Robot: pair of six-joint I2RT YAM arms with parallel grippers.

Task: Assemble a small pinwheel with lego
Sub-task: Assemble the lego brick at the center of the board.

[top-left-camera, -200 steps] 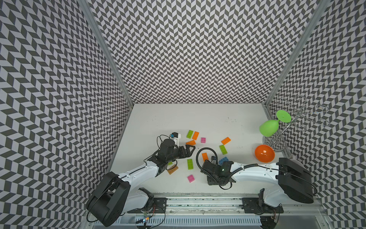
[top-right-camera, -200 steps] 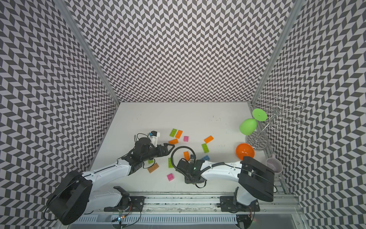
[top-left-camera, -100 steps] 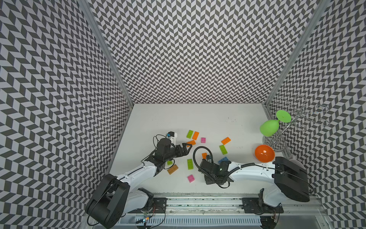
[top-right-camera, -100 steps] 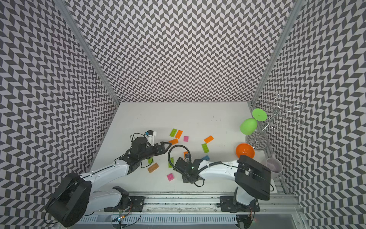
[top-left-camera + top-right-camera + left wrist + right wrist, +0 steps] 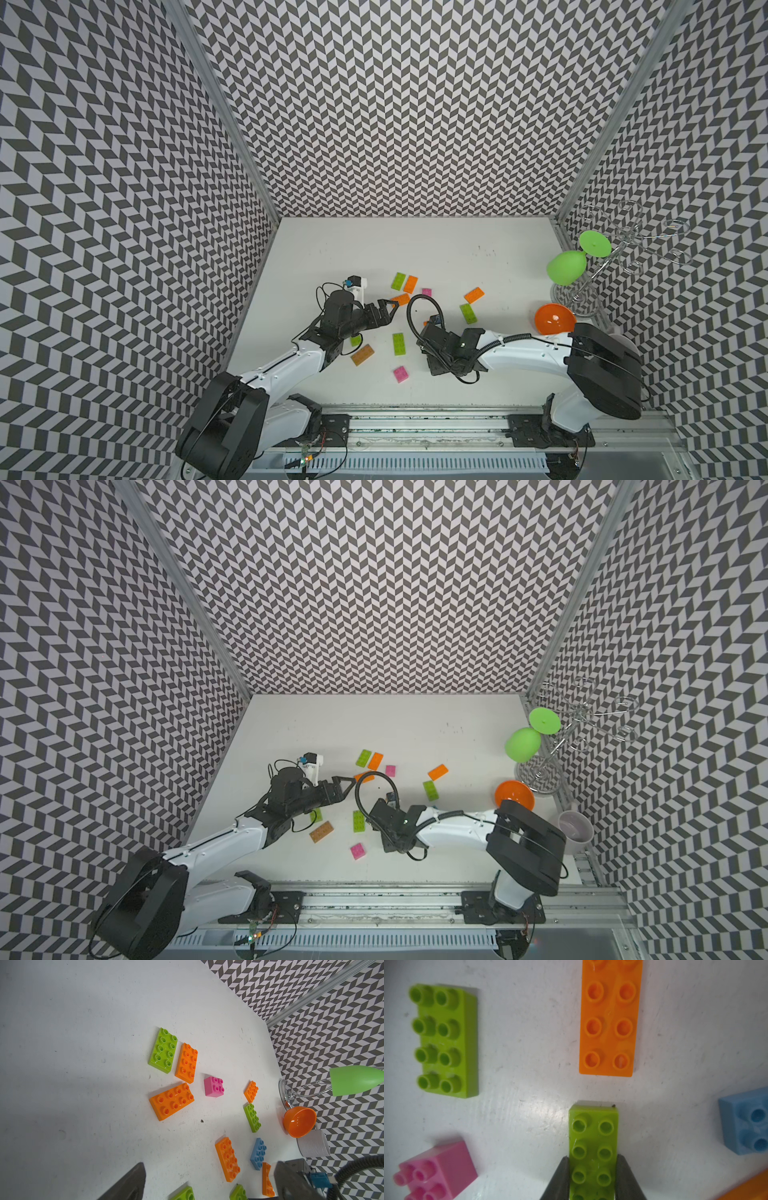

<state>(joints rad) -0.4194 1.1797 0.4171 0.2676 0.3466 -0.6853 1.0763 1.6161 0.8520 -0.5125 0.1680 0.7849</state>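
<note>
In the right wrist view my right gripper [image 5: 593, 1157] is shut on a lime green lego brick [image 5: 593, 1130], one finger on each long side. Past it lie an orange brick [image 5: 610, 1022], another lime brick [image 5: 446, 1041], a pink square [image 5: 438, 1169] and a blue brick [image 5: 745, 1122]. In both top views the right wrist [image 5: 446, 345] hides this grip. My left gripper [image 5: 390, 312] [image 5: 209, 1164] stands open over the table with nothing between its fingers, close to an orange brick [image 5: 401, 298] [image 5: 171, 1101]. A brown brick [image 5: 362, 355] lies by the left arm.
More bricks lie scattered mid-table: lime [image 5: 398, 281], orange [image 5: 410, 284], pink [image 5: 427, 292], orange [image 5: 474, 295], lime [image 5: 468, 313], lime [image 5: 399, 344], pink [image 5: 401, 374]. At the right edge stand a green goblet [image 5: 566, 267] on a wire rack [image 5: 582, 291], an orange bowl [image 5: 555, 319] and a white mug [image 5: 575, 831].
My right jaws have narrowed onto the lime brick, and the right wrist has edged a little to the left. The left gripper has stayed open and shifted only slightly.
</note>
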